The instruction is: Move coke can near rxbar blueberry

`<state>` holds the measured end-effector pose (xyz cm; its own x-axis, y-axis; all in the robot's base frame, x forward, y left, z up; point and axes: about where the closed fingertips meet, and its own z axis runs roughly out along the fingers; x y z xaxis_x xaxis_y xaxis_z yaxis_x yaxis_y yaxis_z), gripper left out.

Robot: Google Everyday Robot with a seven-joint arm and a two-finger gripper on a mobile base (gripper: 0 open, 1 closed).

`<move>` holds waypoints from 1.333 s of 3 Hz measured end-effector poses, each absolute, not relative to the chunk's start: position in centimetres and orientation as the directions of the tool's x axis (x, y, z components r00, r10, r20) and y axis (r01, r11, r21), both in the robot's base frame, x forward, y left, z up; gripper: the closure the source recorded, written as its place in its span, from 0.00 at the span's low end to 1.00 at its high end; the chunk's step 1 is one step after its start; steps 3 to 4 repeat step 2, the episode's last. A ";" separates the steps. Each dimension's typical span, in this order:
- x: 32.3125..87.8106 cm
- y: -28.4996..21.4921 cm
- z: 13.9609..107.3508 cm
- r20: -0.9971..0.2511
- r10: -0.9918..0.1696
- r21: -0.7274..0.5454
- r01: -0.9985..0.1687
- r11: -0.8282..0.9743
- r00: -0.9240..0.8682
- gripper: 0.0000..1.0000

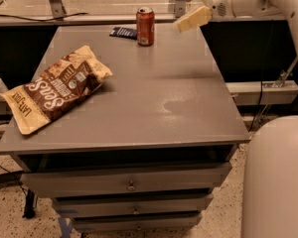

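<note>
The coke can (145, 26) stands upright near the far edge of the grey cabinet top (154, 93). The rxbar blueberry (122, 32) lies flat just left of the can, close to it or touching it. My gripper (191, 20) hangs above the far right part of the top, to the right of the can and apart from it. It holds nothing.
A large brown and tan snack bag (54, 88) lies on the left side of the top. Drawers (131, 185) are below the front edge. My white arm (248, 1) reaches in from the upper right, and my base (278, 177) is at the lower right.
</note>
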<state>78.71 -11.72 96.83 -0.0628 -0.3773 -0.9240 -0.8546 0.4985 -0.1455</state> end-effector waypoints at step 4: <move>74.0 -16.3 101.9 -0.920 -0.392 -0.233 -0.831 0.504 0.021 0.00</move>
